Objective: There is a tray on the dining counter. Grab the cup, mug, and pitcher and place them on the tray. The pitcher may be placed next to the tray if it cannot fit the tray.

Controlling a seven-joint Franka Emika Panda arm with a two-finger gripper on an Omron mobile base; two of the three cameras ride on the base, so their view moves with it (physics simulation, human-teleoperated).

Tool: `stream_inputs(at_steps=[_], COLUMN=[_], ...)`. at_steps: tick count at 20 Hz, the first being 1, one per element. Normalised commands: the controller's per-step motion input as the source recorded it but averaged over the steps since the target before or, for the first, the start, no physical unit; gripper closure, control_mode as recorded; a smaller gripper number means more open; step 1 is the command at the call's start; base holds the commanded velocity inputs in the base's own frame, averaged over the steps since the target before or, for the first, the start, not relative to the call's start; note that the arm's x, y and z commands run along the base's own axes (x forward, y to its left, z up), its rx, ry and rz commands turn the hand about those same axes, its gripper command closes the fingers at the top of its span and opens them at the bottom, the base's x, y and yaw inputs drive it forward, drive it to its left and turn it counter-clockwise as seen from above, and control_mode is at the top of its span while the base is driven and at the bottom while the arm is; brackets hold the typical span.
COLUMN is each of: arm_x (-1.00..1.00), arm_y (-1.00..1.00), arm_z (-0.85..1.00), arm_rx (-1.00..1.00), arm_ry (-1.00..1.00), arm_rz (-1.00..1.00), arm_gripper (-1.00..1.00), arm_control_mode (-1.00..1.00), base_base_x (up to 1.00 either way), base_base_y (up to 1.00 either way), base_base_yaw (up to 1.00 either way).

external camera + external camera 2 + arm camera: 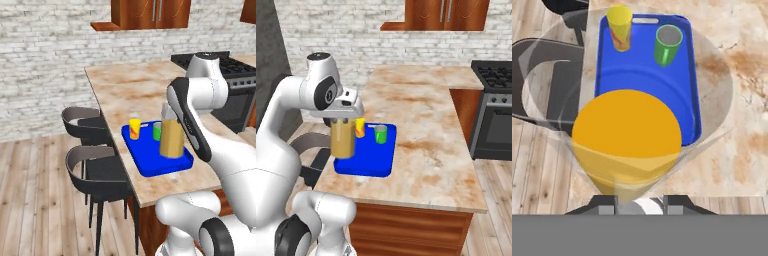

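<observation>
Hand view alone looks into pitcher (627, 140); cup (619, 27), mug (668, 45) beyond.

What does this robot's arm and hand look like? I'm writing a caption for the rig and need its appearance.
The arm is glossy white with rounded, bulbous links and dark grey to black bands and caps at the joints. No cables show. The hand is a pale grey block at the wrist; its two small dark fingertips are squarish.

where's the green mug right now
The mug stands upright on the far end of the blue tray, beside the yellow cup, beyond the pitcher held in the gripper.
</observation>
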Motion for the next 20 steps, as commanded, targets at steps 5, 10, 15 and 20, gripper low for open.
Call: stream_inputs(at_steps=[5,10,15,20], arm_x=[0.20,0.19,0.13,0.00], arm_y=[-0.01,-0.02,-0.07,-0.05], arm_z=[-0.17,-0.18,-0.07,0.00], arm_rx=[-0.06,-0.06,0.00,0.00], arm_ry=[-0.13,-0.07,0.00,0.00], arm_rz=[0.00,0.00,0.00,0.00], arm_gripper=[1.00,1.00,1.00,1.00], arm_control_mode=[-1.00,-1.00,-1.00,-1.00], base_base_x=[0.00,0.00,0.00,0.00], base_base_y=[0.00,0.00,0.00,0.00], base_base_yaw=[0.00,0.00,0.00,0.00])
